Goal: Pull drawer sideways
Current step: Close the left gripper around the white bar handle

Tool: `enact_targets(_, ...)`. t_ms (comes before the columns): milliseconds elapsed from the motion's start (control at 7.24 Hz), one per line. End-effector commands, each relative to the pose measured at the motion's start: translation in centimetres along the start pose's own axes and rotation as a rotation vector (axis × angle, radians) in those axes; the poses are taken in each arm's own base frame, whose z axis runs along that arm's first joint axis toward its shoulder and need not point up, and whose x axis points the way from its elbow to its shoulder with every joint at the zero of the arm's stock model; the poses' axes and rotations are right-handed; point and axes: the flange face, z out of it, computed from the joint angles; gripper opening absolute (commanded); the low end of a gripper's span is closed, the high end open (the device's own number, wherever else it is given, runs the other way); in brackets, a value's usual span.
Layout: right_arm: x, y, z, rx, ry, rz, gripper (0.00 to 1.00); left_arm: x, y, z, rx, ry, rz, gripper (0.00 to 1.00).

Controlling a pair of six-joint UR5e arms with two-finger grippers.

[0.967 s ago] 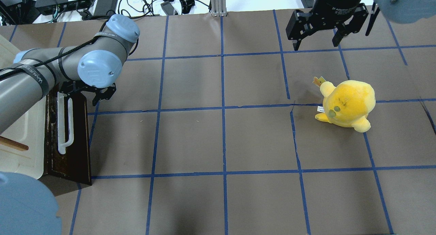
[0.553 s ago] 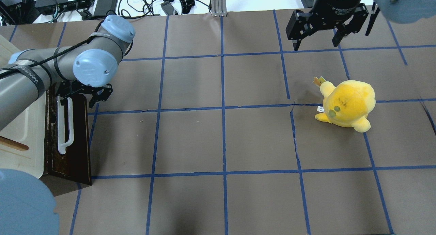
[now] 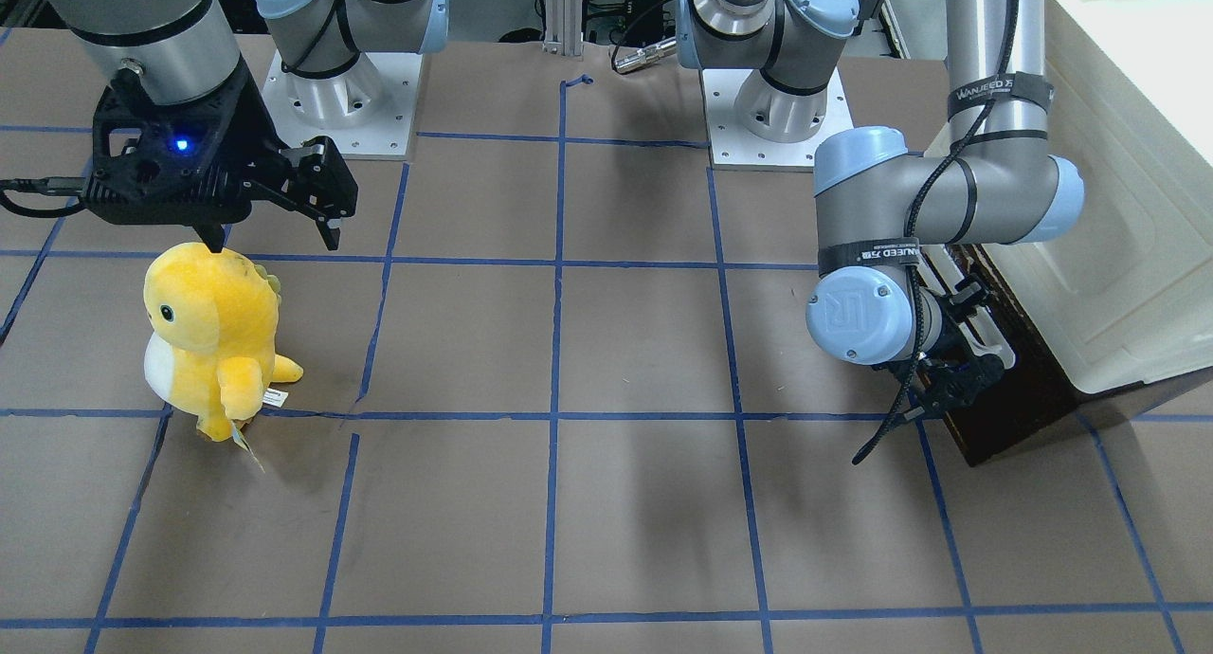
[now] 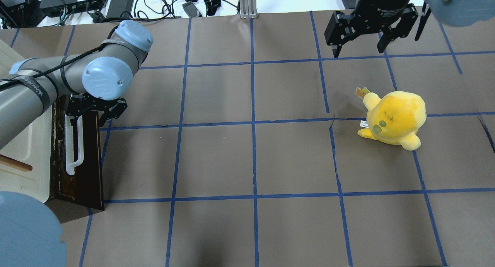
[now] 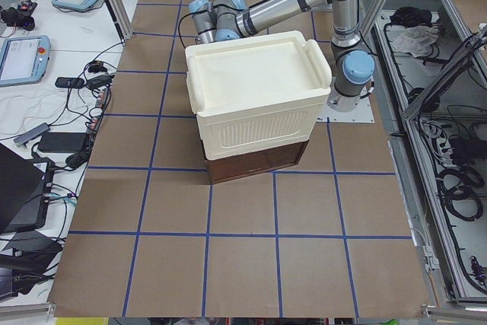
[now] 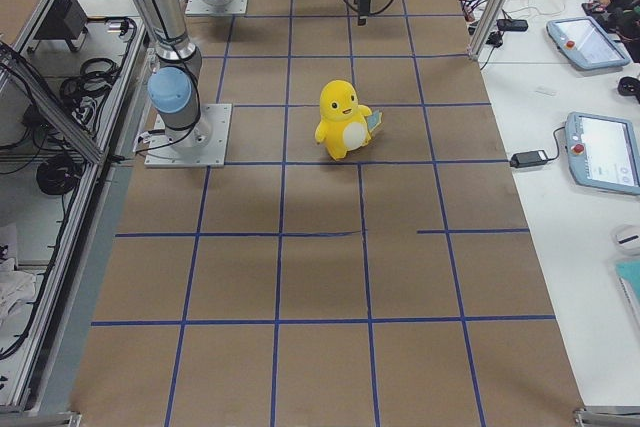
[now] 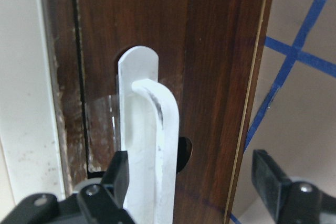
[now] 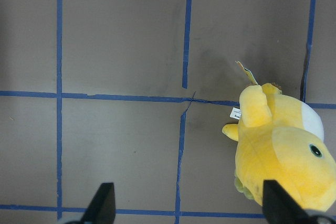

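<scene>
I see a yellow plush (image 4: 394, 118) standing upright on the right half of the bench (image 4: 251, 158), white belly toward the bench's right end. A paper tag (image 4: 362, 91) sticks out beside it. The bench is covered in brown paper marked with a blue tape grid (image 4: 253, 124), and the paper is split (image 4: 332, 122) just beside the plush. At the left end stands a cream-white cabinet (image 5: 255, 85) with a ribbed side. Along the far edge I can make out tangled cables (image 4: 166, 4), power bricks (image 4: 120, 4) and an aluminium post (image 4: 247, 4). Two pendants (image 6: 605, 152) lie on the white side table.
</scene>
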Motion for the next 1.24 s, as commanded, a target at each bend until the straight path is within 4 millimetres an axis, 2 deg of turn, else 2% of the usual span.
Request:
enact_targets(0, 0.0, 0.0, 0.0, 0.0, -0.001, 0.0, 1.0, -0.2, 0.0, 0.0, -0.001, 0.001, -0.004, 0.66)
enact_targets(691, 0.0, 0.0, 0.0, 0.0, 0.001, 0.0, 1.0, -0.3, 0.0, 0.2, -0.007, 0.001, -0.005, 0.64)
enact_targets(1105, 0.0, 0.0, 0.0, 0.0, -0.001, 0.0, 1.0, -0.8, -0.1, 1.2, -0.03, -0.004, -0.017, 0.6)
